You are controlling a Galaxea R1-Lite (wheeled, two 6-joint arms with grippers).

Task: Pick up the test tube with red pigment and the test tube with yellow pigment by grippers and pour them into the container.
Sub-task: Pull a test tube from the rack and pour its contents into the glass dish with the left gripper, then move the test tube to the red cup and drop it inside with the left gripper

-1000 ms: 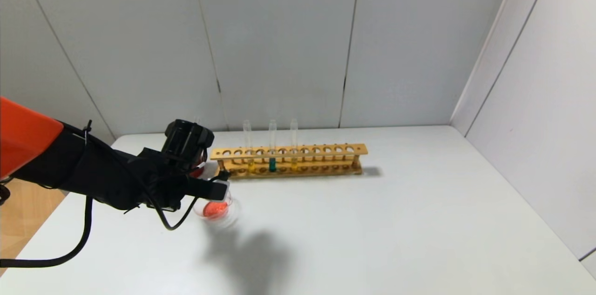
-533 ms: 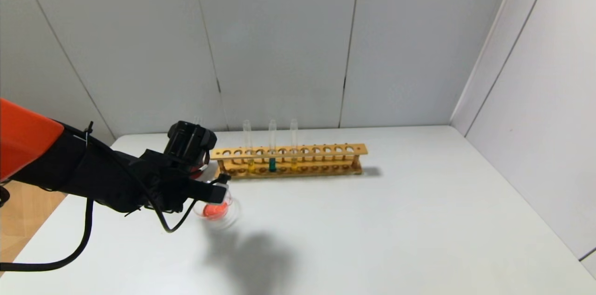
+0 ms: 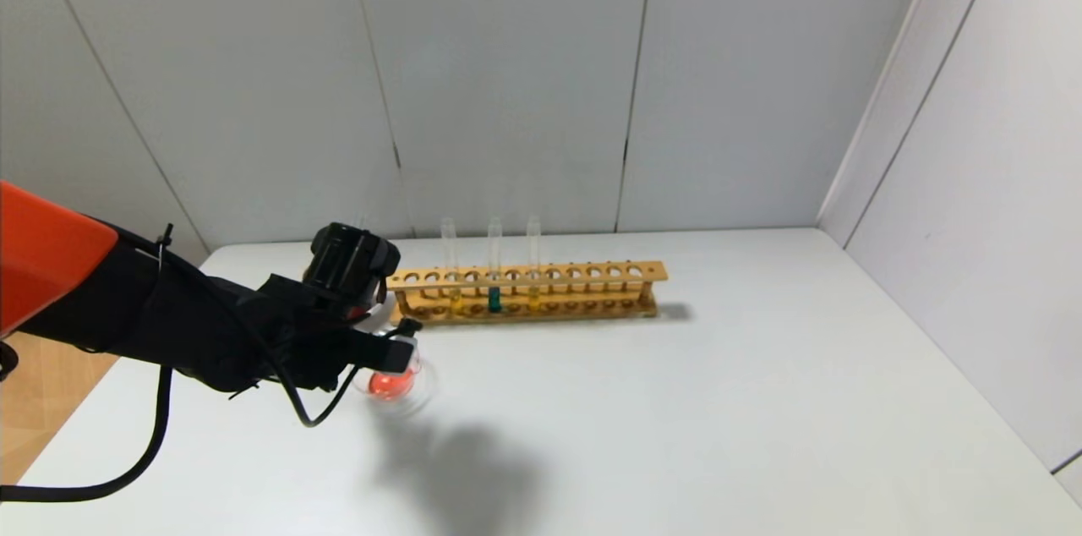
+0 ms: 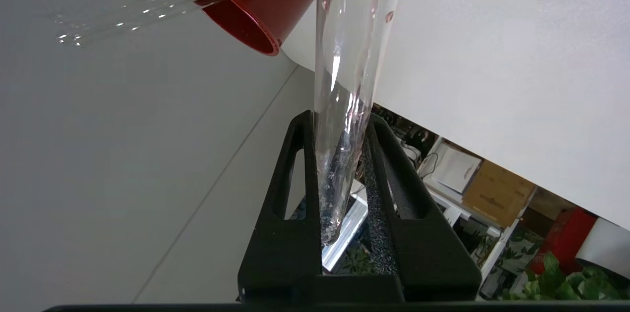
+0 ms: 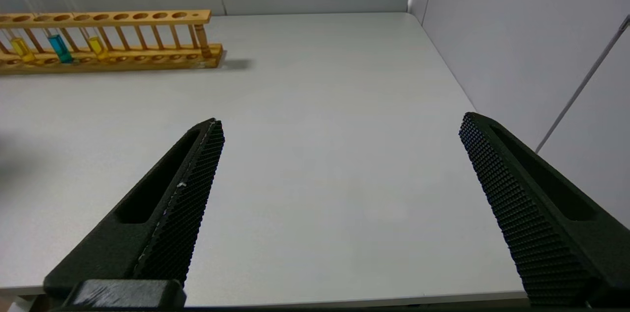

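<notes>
Our left gripper (image 4: pixel 344 130) had edged rackward above the dish (image 3: pixel 391 384).
It clamped the emptied red tube (image 4: pixel 352 56), mouth toward the dish; right gripper (image 5: pixel 339 189) gaped, idle.

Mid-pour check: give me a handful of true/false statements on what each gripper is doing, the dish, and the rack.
1. The left gripper is shut on the test tube with red pigment. True.
2. The container holds red liquid. True.
3. The right gripper holds a yellow tube. False: it is open and empty.
4. The wooden rack holds three tubes. True.
5. The teal tube stands at the rack's end. False: it stands between two yellow tubes.
</notes>
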